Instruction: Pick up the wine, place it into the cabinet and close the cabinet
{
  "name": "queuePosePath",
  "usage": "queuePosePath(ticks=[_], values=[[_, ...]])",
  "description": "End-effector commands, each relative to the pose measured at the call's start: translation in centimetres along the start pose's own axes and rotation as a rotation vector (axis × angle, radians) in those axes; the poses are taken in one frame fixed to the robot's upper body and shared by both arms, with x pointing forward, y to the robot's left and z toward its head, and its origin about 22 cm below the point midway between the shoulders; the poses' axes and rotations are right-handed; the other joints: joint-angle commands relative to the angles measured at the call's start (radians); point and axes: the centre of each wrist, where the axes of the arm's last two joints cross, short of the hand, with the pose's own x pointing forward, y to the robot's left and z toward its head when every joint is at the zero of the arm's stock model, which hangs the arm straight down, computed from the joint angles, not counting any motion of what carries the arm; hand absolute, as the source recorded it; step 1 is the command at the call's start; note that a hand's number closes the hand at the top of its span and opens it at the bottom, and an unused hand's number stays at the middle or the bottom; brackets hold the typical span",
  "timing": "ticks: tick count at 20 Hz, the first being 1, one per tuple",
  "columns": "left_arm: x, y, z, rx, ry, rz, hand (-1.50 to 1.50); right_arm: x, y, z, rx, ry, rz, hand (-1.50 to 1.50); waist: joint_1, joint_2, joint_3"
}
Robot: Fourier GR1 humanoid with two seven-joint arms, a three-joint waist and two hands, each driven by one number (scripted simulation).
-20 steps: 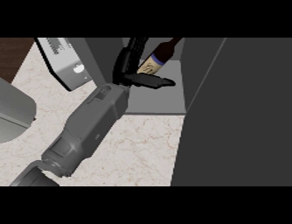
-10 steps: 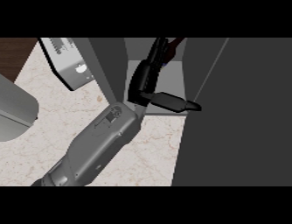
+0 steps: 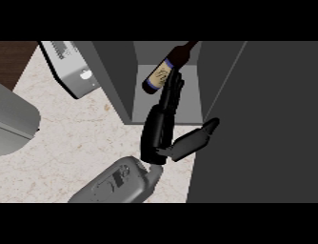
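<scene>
Dark wine bottle (image 3: 166, 71) inside cabinet (image 3: 120, 81)

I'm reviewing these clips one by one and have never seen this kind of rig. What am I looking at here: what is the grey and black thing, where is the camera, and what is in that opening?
The camera sits where the robot's head would be and looks steeply down at a pale stone kitchen counter. The grey piece coming up from below is a forearm, and the black part at its end is the hand, fingers stretched out straight into an open cabinet. A wine bottle with a light label lies tilted inside the cabinet, right at the fingertips; whether the fingers touch it I cannot tell. The large dark panel at the right appears to be the cabinet's open door. Which arm this is the view does not settle; the other hand is out of sight. A grey appliance sits at upper left.
</scene>
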Motion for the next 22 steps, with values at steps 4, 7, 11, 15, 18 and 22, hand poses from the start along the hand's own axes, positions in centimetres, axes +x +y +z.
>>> queuePosePath(ticks=[4,7,11,15,18,22], values=[[2.8,-0.8,6.1,0.033,-0.031,0.147,1.5,0.1,0.5,1.3,0.002,-0.015,0.017,-1.5,0.001,0.001,-0.002],[2.9,-0.6,9.4,0.021,-0.013,0.16,1.5,1.0,0.5,0.7,0.009,-0.023,0.006,-1.5,-0.001,0.001,-0.002],[3.8,1.1,11.5,-0.068,-0.002,0.161,1.5,0.4,0.7,1.3,-0.001,-0.005,0.005,-1.5,-0.005,0.003,-0.002],[5.7,5.1,12.9,-0.085,0.005,0.194,1.5,0.7,1.6,1.6,0.07,0.003,-0.036,-1.5,-0.003,0.003,-0.003],[6.8,5.5,14.2,-0.086,0.01,0.149,1.5,0.9,1.9,1.0,0.237,0.0,0.05,1.5,0.003,0.001,-0.002],[7.7,9.6,14.9,-0.128,0.0,0.149,1.5,0.5,2.9,0.8,0.326,-0.012,-0.04,1.5,0.008,0.005,-0.003]])
